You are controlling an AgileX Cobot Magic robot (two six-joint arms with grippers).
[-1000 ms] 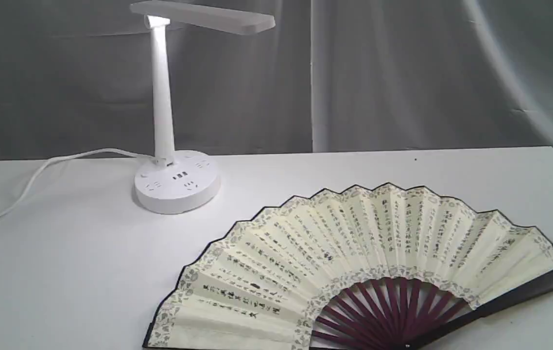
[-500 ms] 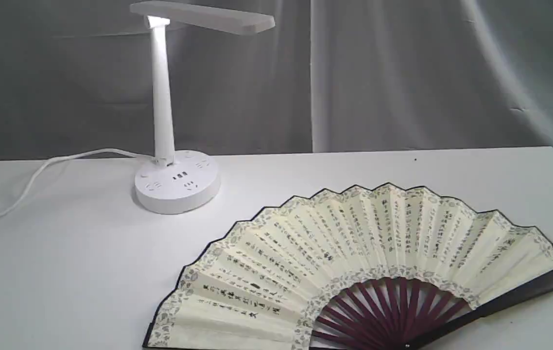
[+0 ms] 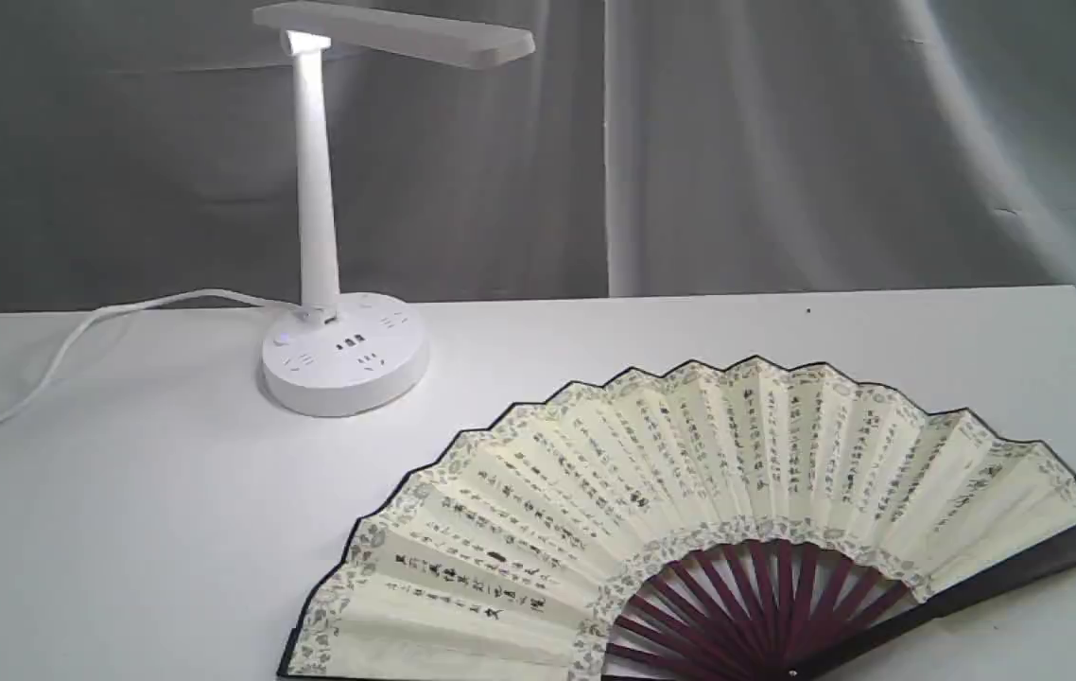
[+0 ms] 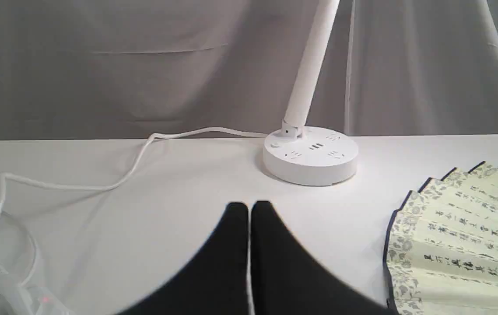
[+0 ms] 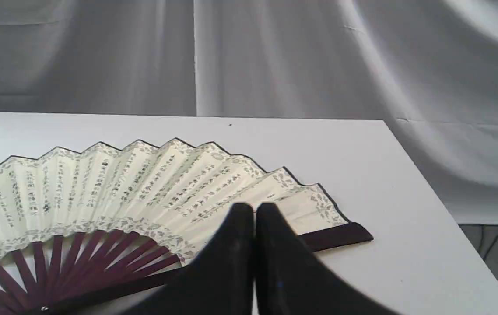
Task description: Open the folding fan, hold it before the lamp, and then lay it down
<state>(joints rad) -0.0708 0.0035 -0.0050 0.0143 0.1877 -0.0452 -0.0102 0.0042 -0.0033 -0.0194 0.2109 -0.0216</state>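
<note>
Fan (image 3: 708, 473) open flat on table (image 3: 169, 530), right pincer (image 5: 254, 208) perhaps just above.

The fan (image 3: 689, 492) was matt, pleated cream paper on smooth dark wooden ribs (image 3: 765, 596). Beyond the left fingers (image 4: 227, 262), themselves matt black, the lamp (image 4: 310, 153) looked like smooth, faintly glossy white plastic. The table (image 3: 169, 530) was matt white, the backdrop (image 3: 784, 142) soft grey cloth.

White table (image 3: 169, 530) w/ grey draped curtain (image 3: 784, 142) behind (creased, seam mid-frame).
</note>
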